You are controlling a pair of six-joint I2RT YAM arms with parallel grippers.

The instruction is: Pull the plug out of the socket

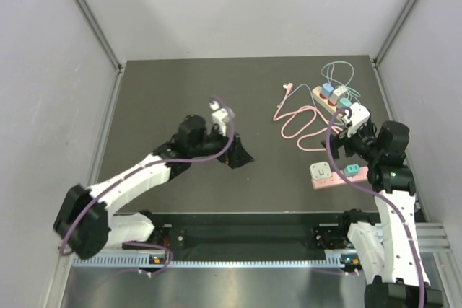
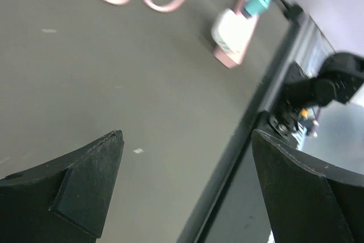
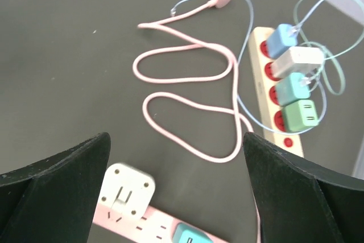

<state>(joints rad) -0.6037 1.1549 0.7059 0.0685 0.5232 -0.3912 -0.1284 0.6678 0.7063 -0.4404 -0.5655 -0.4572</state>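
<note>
- Pink power strip (image 3: 152,221): near right edge of table (image 1: 166,99), long axis running across right wrist view.
- Carries white plug (image 3: 126,190) and teal plug (image 3: 187,236).
- Right gripper (image 3: 174,136): fingers spread wide, empty, above strip, both plugs low in gap.
- Left gripper (image 2: 186,135): spread, empty, mid-table, well apart.
- Beige strip (image 3: 263,78): four plugs, farther off.
- Judgement: right arm nearer; intended plug unclear.

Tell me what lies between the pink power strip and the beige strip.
Loops of the pink cable and a thin blue wire; the right wrist view shows them best.
</note>
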